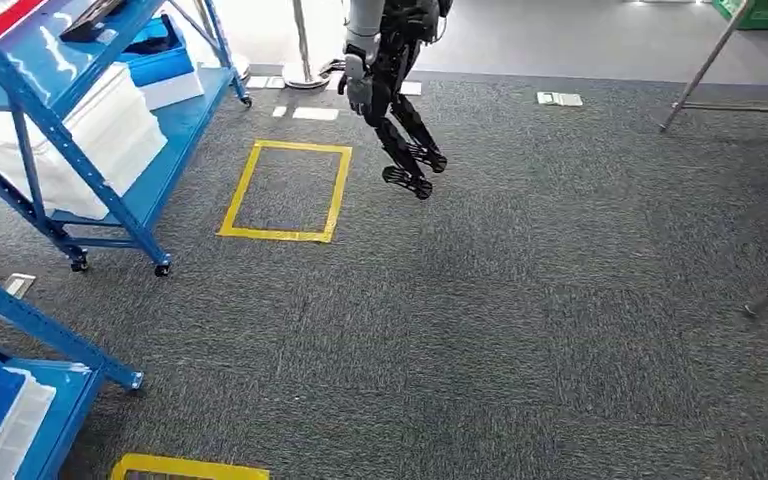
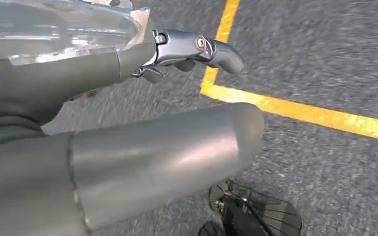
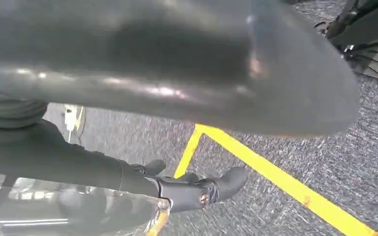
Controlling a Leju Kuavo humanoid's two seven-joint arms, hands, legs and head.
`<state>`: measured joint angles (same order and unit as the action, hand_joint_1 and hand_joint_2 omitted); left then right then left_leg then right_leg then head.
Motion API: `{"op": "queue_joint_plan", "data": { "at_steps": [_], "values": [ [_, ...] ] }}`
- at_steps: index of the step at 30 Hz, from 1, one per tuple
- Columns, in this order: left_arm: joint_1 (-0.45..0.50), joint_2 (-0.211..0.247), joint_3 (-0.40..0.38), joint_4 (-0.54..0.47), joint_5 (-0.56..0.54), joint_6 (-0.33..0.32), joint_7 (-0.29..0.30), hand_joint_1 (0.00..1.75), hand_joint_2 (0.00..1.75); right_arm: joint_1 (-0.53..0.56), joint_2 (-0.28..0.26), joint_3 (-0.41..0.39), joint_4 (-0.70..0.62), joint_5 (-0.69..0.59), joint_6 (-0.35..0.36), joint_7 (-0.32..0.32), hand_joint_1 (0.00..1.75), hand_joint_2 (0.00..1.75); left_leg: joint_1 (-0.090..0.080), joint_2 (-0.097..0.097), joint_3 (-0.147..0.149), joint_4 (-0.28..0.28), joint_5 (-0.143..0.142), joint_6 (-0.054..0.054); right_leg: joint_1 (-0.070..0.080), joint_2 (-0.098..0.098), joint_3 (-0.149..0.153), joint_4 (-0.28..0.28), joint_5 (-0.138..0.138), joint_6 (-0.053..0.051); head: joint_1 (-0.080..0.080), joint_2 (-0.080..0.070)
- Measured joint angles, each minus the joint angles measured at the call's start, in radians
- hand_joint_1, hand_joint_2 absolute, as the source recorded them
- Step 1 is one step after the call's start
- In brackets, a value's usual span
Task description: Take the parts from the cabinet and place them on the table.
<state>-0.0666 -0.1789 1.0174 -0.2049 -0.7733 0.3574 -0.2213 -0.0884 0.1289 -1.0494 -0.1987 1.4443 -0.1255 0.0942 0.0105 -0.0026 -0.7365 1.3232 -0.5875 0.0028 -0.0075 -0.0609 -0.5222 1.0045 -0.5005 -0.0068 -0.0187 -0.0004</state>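
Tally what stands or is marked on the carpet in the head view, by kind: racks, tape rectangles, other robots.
Blue racks: 2
Yellow tape rectangles: 2, the near one cut off by the picture's edge
Other robot: 1
Total: 5

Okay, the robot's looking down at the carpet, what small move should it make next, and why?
Probably a slight turn to its right. The left hand and right hand are open and look empty; metal table legs stand at the head view's right, the blue rack at its left.
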Motion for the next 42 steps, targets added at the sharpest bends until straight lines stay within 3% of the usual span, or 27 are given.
{"op": "queue_joint_plan", "data": {
  "at_steps": [2,3,4,8,9,10,12,14,15,16,18,19,20,21,24,25,26,27,29,30,31,33,34,35,39,40,42],
  "values": [
    [0.002,-0.002,0.001,0.000,-0.001,-0.003,-0.008,0.00,0.00,-0.002,-0.002,0.002,0.000,-0.001,0.001,0.000,0.00,0.00,-0.001,0.012,0.074,-0.139,0.080,0.006,0.001,-0.022,0.000,0.000,-0.002,-0.001,0.000,0.000],
    [0.000,-0.002,0.001,0.000,-0.003,-0.007,-0.011,0.00,0.00,-0.003,-0.003,0.002,0.000,-0.005,0.001,0.000,0.00,0.00,-0.002,0.038,0.129,-0.233,0.116,0.011,0.002,-0.030,0.004,0.000,-0.005,0.001,0.000,0.000],
    [-0.003,-0.002,0.001,0.000,-0.007,-0.014,-0.014,0.00,0.00,-0.004,-0.003,0.002,0.000,-0.011,0.001,-0.001,0.00,0.00,-0.009,0.099,0.165,-0.303,0.114,0.018,0.007,-0.037,0.013,0.000,-0.007,0.003,-0.002,0.000],
    [-0.006,0.001,0.000,0.000,-0.021,-0.031,-0.018,0.00,0.00,-0.007,-0.004,0.002,0.000,-0.028,-0.002,-0.010,0.00,0.00,-0.022,0.048,0.161,-0.308,0.119,0.030,0.008,-0.077,0.022,-0.006,-0.013,0.023,0.002,0.000],
    [-0.006,0.001,0.000,0.000,-0.021,-0.033,-0.018,0.00,0.00,-0.008,-0.004,0.002,0.000,-0.029,-0.002,-0.016,0.00,0.00,-0.008,0.034,0.172,-0.324,0.133,0.040,0.013,-0.064,0.016,0.002,-0.019,0.031,0.001,0.000],
    [-0.006,0.000,0.001,0.000,-0.021,-0.034,-0.022,0.00,0.00,-0.008,-0.005,0.002,0.000,-0.029,-0.002,-0.022,0.00,0.00,-0.011,0.028,0.173,-0.329,0.136,0.042,0.006,-0.010,0.010,0.026,-0.033,0.032,0.006,0.000],
    [-0.011,0.000,0.000,0.000,-0.023,-0.041,-0.034,0.00,0.00,-0.003,-0.005,0.002,0.000,-0.034,-0.003,-0.026,0.00,0.00,-0.010,0.001,0.167,-0.329,0.143,0.052,0.002,0.048,-0.061,0.169,-0.103,0.021,0.011,0.000],
    [-0.011,0.000,0.000,0.000,-0.035,-0.042,-0.043,0.00,0.00,0.001,-0.005,0.002,0.000,-0.043,-0.003,-0.024,0.00,0.00,-0.011,-0.030,0.163,-0.328,0.144,0.052,-0.001,0.057,-0.130,0.303,-0.145,0.024,0.010,0.000],
    [-0.010,0.000,0.000,0.000,-0.037,-0.042,-0.044,0.00,0.00,0.002,-0.005,0.001,0.000,-0.045,-0.003,-0.022,0.00,0.00,-0.010,-0.045,0.164,-0.328,0.144,0.051,-0.003,0.057,-0.138,0.313,-0.140,0.033,0.011,0.000],
    [-0.009,0.001,0.000,0.000,-0.040,-0.043,-0.047,0.00,0.00,0.002,-0.005,0.001,0.000,-0.048,-0.003,-0.020,0.00,0.00,-0.009,-0.059,0.164,-0.327,0.144,0.050,-0.006,0.057,-0.123,0.275,-0.118,0.044,0.011,0.000],
    [-0.009,0.001,-0.004,0.000,-0.046,-0.043,-0.059,0.00,0.00,0.000,-0.005,-0.002,0.000,-0.055,-0.007,-0.020,0.00,0.00,-0.005,-0.089,0.166,-0.320,0.143,0.042,-0.019,0.070,-0.041,0.094,-0.034,0.072,0.011,0.000],
    [-0.009,0.002,-0.006,0.000,-0.055,-0.042,-0.070,0.00,0.00,0.001,-0.004,-0.004,0.000,-0.062,-0.010,-0.020,0.00,0.00,-0.005,-0.099,0.161,-0.312,0.139,0.033,-0.031,0.114,-0.008,0.017,-0.008,0.082,0.013,0.000],
    [-0.010,0.006,-0.013,-0.002,-0.067,-0.031,-0.079,0.00,1.75,0.001,0.001,-0.005,0.002,-0.066,-0.011,-0.020,0.00,0.00,-0.011,-0.107,0.158,-0.306,0.134,0.024,-0.019,0.131,-0.015,0.022,-0.011,0.071,0.018,0.000],
    [-0.009,0.005,-0.018,-0.002,-0.073,-0.023,-0.088,0.00,1.75,0.000,0.003,-0.005,0.002,-0.068,-0.015,-0.021,0.00,0.00,-0.010,-0.114,0.154,-0.304,0.132,0.020,-0.019,0.121,-0.016,0.018,-0.008,0.053,0.019,0.000],
    [-0.008,0.008,-0.028,-0.002,-0.076,0.007,-0.110,0.00,1.75,0.001,0.006,-0.006,0.002,-0.068,-0.021,-0.021,0.00,0.00,-0.001,-0.137,0.146,-0.307,0.142,0.004,-0.018,0.093,-0.007,0.017,0.000,0.029,0.011,0.000],
    [-0.006,0.009,-0.029,-0.002,-0.080,0.016,-0.119,0.00,1.75,0.001,0.007,-0.006,0.002,-0.069,-0.021,-0.021,0.00,0.00,0.000,-0.114,0.142,-0.294,0.131,0.003,-0.019,0.082,-0.007,0.015,0.002,0.024,0.010,0.000],
    [-0.006,0.008,-0.031,-0.002,-0.086,0.028,-0.134,0.00,1.75,-0.001,0.007,-0.007,0.002,-0.068,-0.022,-0.023,0.00,0.00,-0.004,-0.057,0.122,-0.249,0.098,-0.001,-0.016,0.073,-0.008,0.015,0.001,0.014,0.000,0.000],
    [-0.007,0.008,-0.034,-0.002,-0.086,0.036,-0.149,0.00,1.75,0.000,0.008,-0.007,0.002,-0.068,-0.022,-0.024,0.00,0.00,-0.003,-0.025,0.085,-0.175,0.055,-0.005,-0.012,0.061,-0.009,0.015,0.000,0.007,-0.004,0.000],
    [-0.009,0.008,-0.039,-0.002,-0.086,0.042,-0.166,0.00,1.75,0.005,0.008,-0.007,0.002,-0.068,-0.022,-0.024,0.00,0.00,-0.001,-0.003,0.011,-0.028,-0.007,-0.008,-0.003,0.033,-0.011,0.016,-0.002,0.002,-0.004,0.000],
    [-0.007,0.007,-0.041,-0.002,-0.085,0.042,-0.174,0.00,1.75,0.005,0.006,-0.007,0.002,-0.068,-0.022,-0.023,0.00,0.00,-0.001,0.000,-0.007,0.005,-0.010,-0.008,0.001,0.019,-0.014,0.016,-0.004,0.001,-0.003,0.000],
    [-0.005,0.007,-0.041,-0.002,-0.084,0.047,-0.188,0.00,0.00,0.004,0.006,-0.007,0.002,-0.068,-0.022,-0.023,0.00,0.00,-0.001,0.000,0.002,-0.013,0.011,-0.004,0.004,0.007,-0.014,0.016,-0.004,0.000,-0.004,0.000],
    [-0.004,0.007,-0.041,-0.002,-0.076,0.070,-0.220,0.00,0.00,0.002,0.009,-0.007,0.002,-0.068,-0.022,-0.023,0.00,0.00,-0.007,0.013,0.090,-0.168,0.088,0.012,0.008,-0.016,-0.013,0.016,-0.007,-0.004,-0.003,0.000],
    [-0.006,0.008,-0.041,-0.002,-0.077,0.085,-0.228,0.00,0.00,0.001,0.011,-0.007,0.002,-0.066,-0.023,-0.023,0.00,0.00,-0.016,0.047,0.146,-0.257,0.119,0.025,0.010,-0.026,-0.002,0.015,-0.009,-0.006,-0.004,0.000],
    [-0.010,0.009,-0.042,-0.003,-0.077,0.103,-0.233,0.00,0.00,0.000,0.014,-0.007,0.002,-0.064,-0.023,-0.023,0.00,0.00,-0.025,0.079,0.161,-0.290,0.109,0.032,0.013,-0.034,-0.001,0.015,-0.010,-0.004,-0.002,0.000],
    [-0.013,0.010,-0.044,-0.002,-0.097,0.134,-0.222,0.00,0.00,-0.007,0.020,-0.007,0.002,-0.056,-0.023,-0.023,0.00,0.00,-0.036,0.039,0.158,-0.308,0.119,0.051,0.013,-0.073,0.007,0.008,-0.012,0.012,-0.002,0.000],
    [-0.012,0.008,-0.045,-0.002,-0.097,0.131,-0.217,0.00,0.00,-0.009,0.019,-0.007,0.001,-0.054,-0.023,-0.023,0.00,0.00,-0.016,0.028,0.174,-0.331,0.137,0.055,0.015,-0.054,0.002,0.014,-0.019,0.017,-0.003,0.000],
    [-0.015,0.008,-0.045,-0.002,-0.097,0.104,-0.214,0.00,0.00,-0.006,0.017,-0.007,0.001,-0.053,-0.022,-0.023,0.00,0.00,-0.017,0.009,0.177,-0.343,0.147,0.059,0.008,0.039,-0.042,0.116,-0.066,0.015,0.000,0.000]
  ]
}}
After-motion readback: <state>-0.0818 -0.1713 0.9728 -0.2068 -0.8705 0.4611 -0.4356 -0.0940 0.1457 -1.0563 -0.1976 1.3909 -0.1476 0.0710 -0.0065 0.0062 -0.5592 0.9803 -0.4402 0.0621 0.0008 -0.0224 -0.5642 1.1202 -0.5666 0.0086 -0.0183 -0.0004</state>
